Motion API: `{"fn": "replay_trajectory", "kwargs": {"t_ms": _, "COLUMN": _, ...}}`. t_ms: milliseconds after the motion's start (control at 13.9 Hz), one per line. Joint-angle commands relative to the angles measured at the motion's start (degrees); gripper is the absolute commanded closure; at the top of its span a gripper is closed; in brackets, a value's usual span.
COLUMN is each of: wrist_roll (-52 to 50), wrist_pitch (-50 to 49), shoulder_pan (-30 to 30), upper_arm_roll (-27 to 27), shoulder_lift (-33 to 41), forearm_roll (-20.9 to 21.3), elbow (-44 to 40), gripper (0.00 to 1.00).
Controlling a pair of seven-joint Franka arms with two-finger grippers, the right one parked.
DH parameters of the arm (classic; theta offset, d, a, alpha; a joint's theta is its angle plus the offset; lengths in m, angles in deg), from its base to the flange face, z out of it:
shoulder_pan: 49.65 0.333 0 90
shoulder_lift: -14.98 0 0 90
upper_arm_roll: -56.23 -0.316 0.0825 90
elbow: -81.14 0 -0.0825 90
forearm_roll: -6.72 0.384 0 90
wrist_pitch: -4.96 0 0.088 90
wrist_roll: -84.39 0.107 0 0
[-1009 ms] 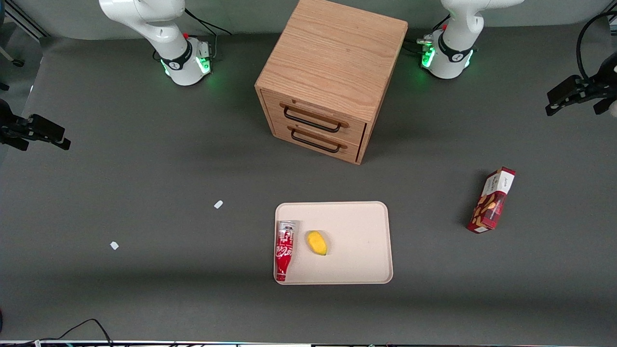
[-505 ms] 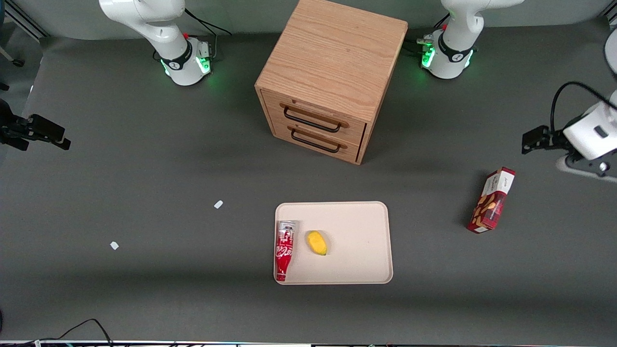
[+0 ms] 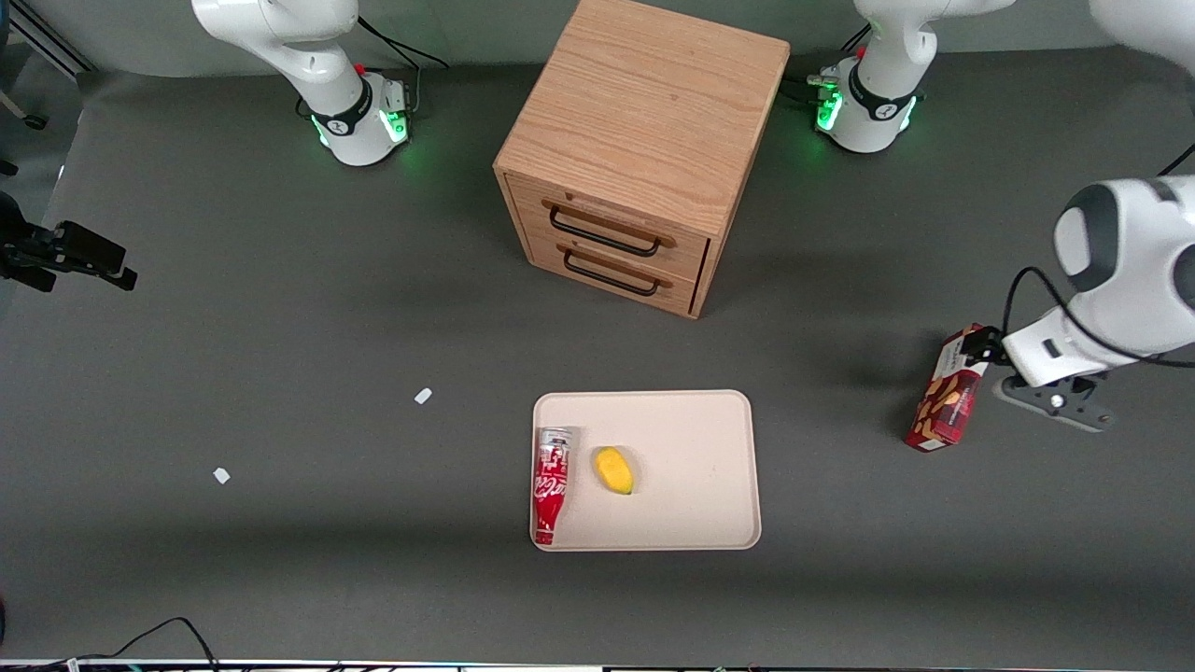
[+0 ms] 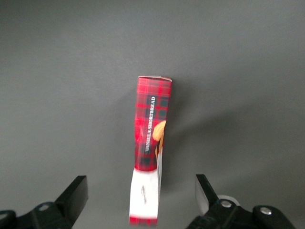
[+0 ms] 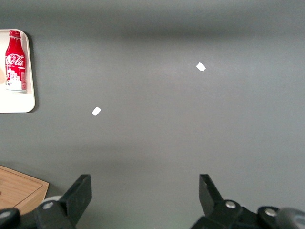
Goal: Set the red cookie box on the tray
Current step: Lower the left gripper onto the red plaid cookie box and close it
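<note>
Dark-red tartan covers the red cookie box (image 3: 948, 401), which stands on its narrow side on the grey bench (image 3: 280, 373), toward the working arm's end and well apart from the tray (image 3: 700, 439). Its white end panel points toward the arm bases, and tan cookies are pictured on its broad face.

The left arm's claw (image 4: 141, 198) hangs above the box's white end, its two black fingers (image 4: 76, 193) spread wide, one on either side of the carton and not touching it. In the front view the arm's white wrist sits just beside the box and covers part of its white end.

The beige tray lies flat on the bench, nearer to the front camera than the wooden drawer cabinet (image 3: 644, 140). A red-and-white soda bottle (image 3: 551, 483) lies on its side in the tray along one short edge, and a small yellow fruit (image 3: 614, 469) rests just beside it, also in the tray. The cabinet has two drawers with dark handles, both closed. Two small white scraps (image 3: 423, 396) lie on the bench toward the parked arm's end.
</note>
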Motion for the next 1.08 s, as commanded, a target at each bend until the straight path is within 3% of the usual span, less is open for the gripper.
{"fn": "replay_trajectory", "kwargs": {"t_ms": 0, "wrist_roll": 1.32, "wrist_pitch": 7.52, "shoulder_pan": -0.27, "upper_arm_roll": -0.93, "shoulder_lift": -2.00, "forearm_roll": 1.09, "elbow": 4.27, "gripper": 0.00}}
{"fn": "replay_trajectory", "kwargs": {"t_ms": 505, "wrist_roll": 1.05, "wrist_pitch": 13.69, "shoulder_pan": -0.54, "upper_arm_roll": -0.93, "shoulder_lift": -7.72, "forearm_roll": 1.97, "elbow": 4.81, "gripper": 0.02}}
{"fn": "replay_trajectory", "kwargs": {"t_ms": 865, "wrist_roll": 0.53, "wrist_pitch": 13.87, "shoulder_pan": -0.54, "upper_arm_roll": -1.02, "shoulder_lift": -8.60, "forearm_roll": 1.79, "elbow": 4.99, "gripper": 0.58}}
{"fn": "replay_trajectory", "kwargs": {"t_ms": 1009, "wrist_roll": 0.53, "wrist_pitch": 13.70, "shoulder_pan": -0.54, "upper_arm_roll": -1.02, "shoulder_lift": -8.60, "forearm_roll": 1.79, "elbow": 4.99, "gripper": 0.90}}
